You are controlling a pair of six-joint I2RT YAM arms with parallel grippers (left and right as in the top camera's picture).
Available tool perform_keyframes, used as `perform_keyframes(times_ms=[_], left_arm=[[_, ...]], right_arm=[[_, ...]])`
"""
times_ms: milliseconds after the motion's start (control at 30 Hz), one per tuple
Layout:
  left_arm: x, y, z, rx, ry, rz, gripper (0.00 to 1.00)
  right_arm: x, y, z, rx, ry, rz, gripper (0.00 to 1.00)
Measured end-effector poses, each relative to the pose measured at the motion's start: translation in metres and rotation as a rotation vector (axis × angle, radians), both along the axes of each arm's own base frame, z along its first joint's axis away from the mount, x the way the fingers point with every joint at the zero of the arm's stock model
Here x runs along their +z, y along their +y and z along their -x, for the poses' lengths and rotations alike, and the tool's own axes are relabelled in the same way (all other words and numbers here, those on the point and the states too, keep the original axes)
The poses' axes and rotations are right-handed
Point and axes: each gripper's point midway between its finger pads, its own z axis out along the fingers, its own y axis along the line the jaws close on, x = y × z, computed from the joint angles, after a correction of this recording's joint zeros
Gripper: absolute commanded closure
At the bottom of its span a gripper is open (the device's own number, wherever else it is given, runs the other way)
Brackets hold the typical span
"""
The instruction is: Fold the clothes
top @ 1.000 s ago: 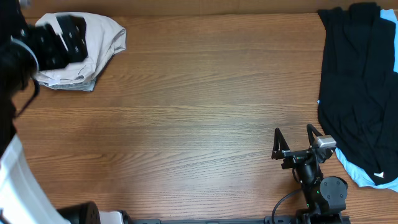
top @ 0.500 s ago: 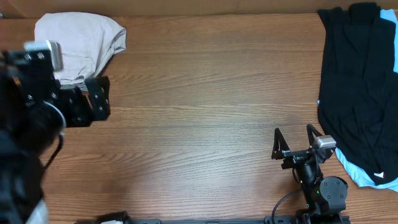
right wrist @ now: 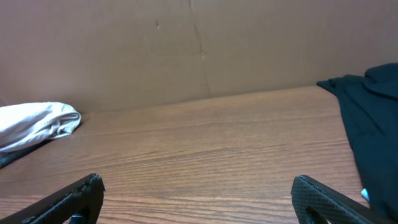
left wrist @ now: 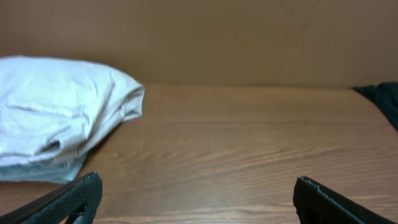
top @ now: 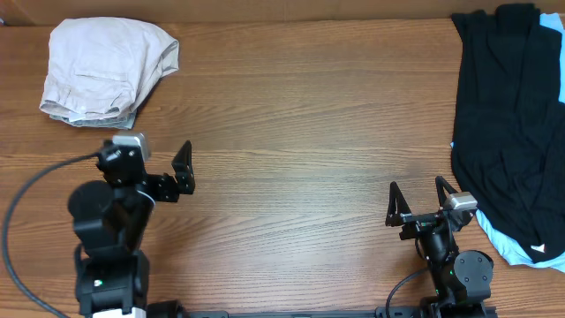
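Now: the folding step looks finished, judging by the bundle; neither arm is touching it.
Clothes (top: 106,66): beige shorts in a compact folded bundle at the far left corner of the bench (top: 291,132).
Left claw (left wrist: 198,202): jaws spread wide and empty, near the bundle.
Right claw (top: 416,190): jaws apart and empty, near the black pile (top: 508,124).
Next: probably only a check; the lowest layer peeking out at the bundle's near edge may want tucking.

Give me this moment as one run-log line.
beige shorts: folded bundle, far-left corner | left gripper: open, empty | right gripper: open, empty | black garments: right edge
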Motion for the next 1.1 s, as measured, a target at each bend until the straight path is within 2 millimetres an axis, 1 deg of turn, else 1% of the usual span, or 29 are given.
perform_keyframes(times_ms=[133, 233, 433, 667, 900, 1100], left_arm=[[-0.027, 0.000, 0.003, 0.001, 0.022, 0.003, 0.00], [-0.031, 0.000, 0.006, 0.003, 0.000, -0.018, 0.00], [-0.039, 0.000, 0.024, 0.006, -0.080, -0.074, 0.00], [-0.060, -0.002, 0.041, 0.009, -0.144, -0.098, 0.00], [-0.064, -0.002, 0.048, 0.015, -0.249, -0.114, 0.00], [-0.067, -0.003, 0.051, 0.016, -0.282, -0.118, 0.00]], right_arm=[[0.000, 0.000, 0.000, 0.000, 0.000, 0.000, 0.00], [0.000, 0.000, 0.000, 0.000, 0.000, 0.000, 0.00], [0.000, 0.000, 0.000, 0.000, 0.000, 0.000, 0.00], [0.000, 0.000, 0.000, 0.000, 0.000, 0.000, 0.00], [0.000, 0.000, 0.000, 0.000, 0.000, 0.000, 0.00], [0.000, 0.000, 0.000, 0.000, 0.000, 0.001, 0.00]])
